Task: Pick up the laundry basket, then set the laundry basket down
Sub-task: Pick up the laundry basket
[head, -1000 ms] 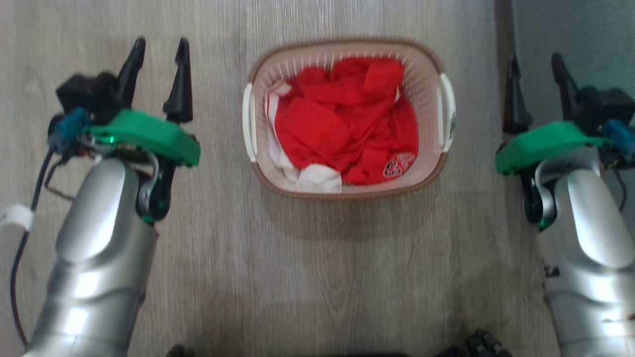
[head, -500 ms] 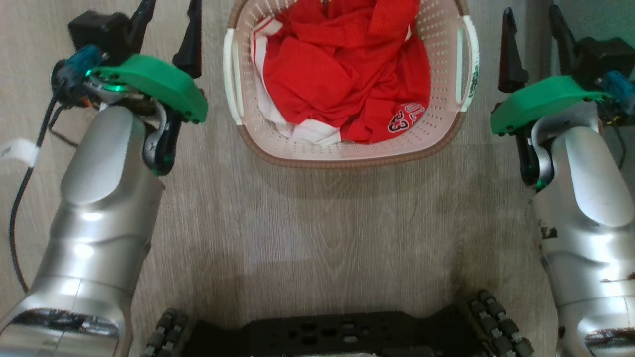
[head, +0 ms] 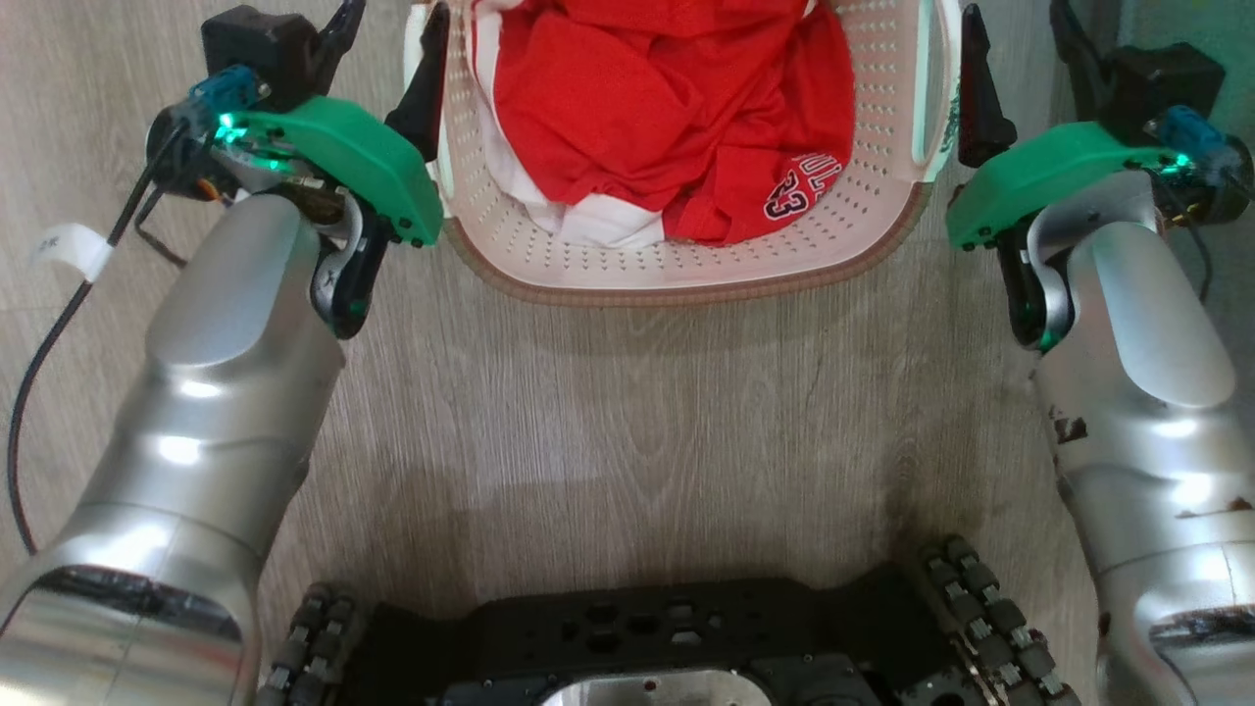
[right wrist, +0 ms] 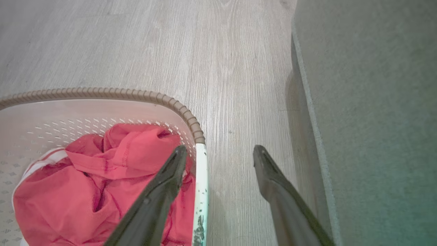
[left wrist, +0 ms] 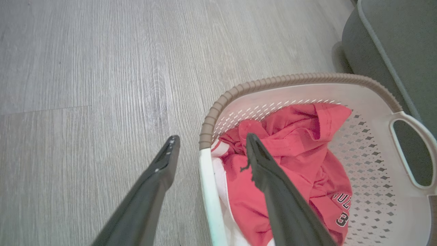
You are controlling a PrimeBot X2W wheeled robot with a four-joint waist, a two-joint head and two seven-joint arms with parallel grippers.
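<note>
Both empty, fingers spread: my left gripper [left wrist: 211,141] and right gripper [right wrist: 220,150] each straddle a handle of the laundry basket [head: 686,267], presumably for a level lift.

Far half of the laundry basket [head: 686,267] beyond the head view's top edge.

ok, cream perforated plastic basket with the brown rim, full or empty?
Partly full: the basket holds crumpled red-and-white clothing, bare perforated walls showing above it.
</note>
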